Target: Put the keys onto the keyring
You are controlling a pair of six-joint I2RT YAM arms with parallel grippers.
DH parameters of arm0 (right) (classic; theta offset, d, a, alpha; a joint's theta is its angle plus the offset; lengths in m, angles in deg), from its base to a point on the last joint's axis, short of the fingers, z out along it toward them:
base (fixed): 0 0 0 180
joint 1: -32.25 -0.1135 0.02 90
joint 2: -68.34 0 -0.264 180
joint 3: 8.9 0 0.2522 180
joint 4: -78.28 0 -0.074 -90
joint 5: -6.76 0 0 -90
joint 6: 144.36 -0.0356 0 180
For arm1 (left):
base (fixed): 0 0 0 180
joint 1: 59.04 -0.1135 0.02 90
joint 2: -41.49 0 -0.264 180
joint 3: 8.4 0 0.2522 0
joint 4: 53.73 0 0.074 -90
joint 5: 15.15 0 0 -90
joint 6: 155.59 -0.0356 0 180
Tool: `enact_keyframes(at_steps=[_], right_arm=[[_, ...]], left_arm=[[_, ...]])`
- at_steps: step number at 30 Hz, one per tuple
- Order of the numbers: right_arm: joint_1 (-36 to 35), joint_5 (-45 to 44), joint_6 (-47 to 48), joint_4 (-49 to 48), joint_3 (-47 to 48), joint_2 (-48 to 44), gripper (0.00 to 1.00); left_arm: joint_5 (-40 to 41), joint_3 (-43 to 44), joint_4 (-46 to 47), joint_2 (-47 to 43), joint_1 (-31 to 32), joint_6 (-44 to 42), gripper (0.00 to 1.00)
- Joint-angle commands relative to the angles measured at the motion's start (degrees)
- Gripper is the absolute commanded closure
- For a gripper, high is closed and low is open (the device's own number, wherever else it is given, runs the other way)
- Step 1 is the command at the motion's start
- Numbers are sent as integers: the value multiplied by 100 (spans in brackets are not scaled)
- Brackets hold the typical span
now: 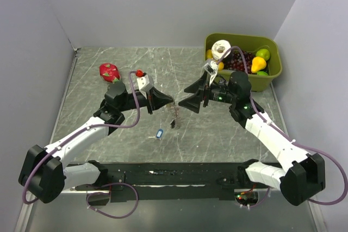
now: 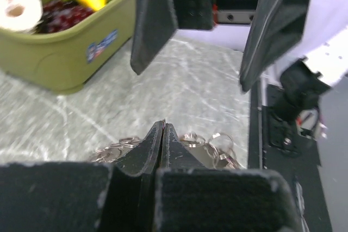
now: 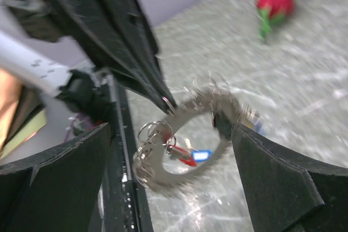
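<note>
Grey marbled tabletop (image 1: 206, 129) between plain pale lavender walls (image 1: 163, 4), evenly lit

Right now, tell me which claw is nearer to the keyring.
Left. The left claw is shut on the keyring, pinching it at its tips. The right claw stands open just across from it, fingers spread, apparently not touching.

Overhead; opposed wrist close-ups (keyring (image 3: 204, 100) shared)
</note>
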Motion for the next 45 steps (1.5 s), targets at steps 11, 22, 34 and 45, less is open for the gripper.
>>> enact_keyframes(at_steps=[11, 22, 34, 45], right_arm=[[-7, 1744, -607, -1861, -91, -53, 29], [-490, 1164, 219, -666, 296, 88, 44], [-526, 268, 334, -674, 15, -254, 53], [-517, -23, 492, -613, -161, -492, 29]], left_arm=[[-1311, -51, 1655, -317, 42, 706, 99], [-1294, 134, 1691, -300, 121, 883, 99], [-1267, 222, 1445, -370, 139, 769, 99], [-1268, 187, 1585, -326, 130, 874, 99]])
